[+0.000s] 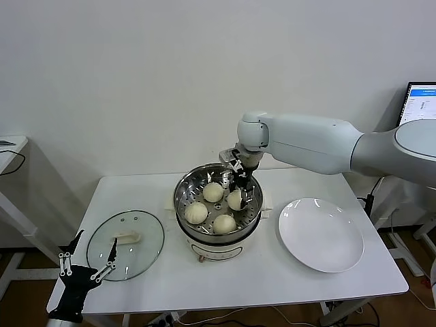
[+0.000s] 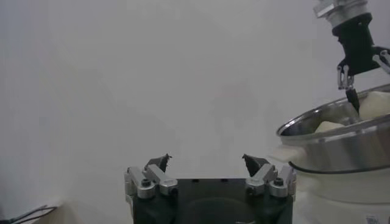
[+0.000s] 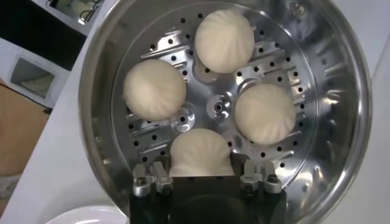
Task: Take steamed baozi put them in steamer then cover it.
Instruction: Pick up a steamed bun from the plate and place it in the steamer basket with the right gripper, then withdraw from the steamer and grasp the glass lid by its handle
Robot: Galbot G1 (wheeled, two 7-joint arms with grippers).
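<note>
The steamer [image 1: 180, 201] stands mid-table with several white pleated baozi on its perforated tray [image 3: 159, 45]. My right gripper [image 1: 238, 187] reaches down into the pot from behind and is shut on one baozi [image 3: 201, 151], with a finger pressed against each side of it [image 3: 201, 161]. Three other baozi [image 3: 154, 89] lie free around it. The glass cover [image 1: 144, 233] lies flat on the table left of the steamer. My left gripper [image 1: 87, 263] hangs open at the table's front left, by the cover's near edge, its fingers empty [image 2: 207, 162].
A white plate [image 1: 320, 234] sits right of the steamer. The steamer's wall [image 2: 341, 143] also shows in the left wrist view. A monitor [image 1: 419, 102] stands beyond the table's right end.
</note>
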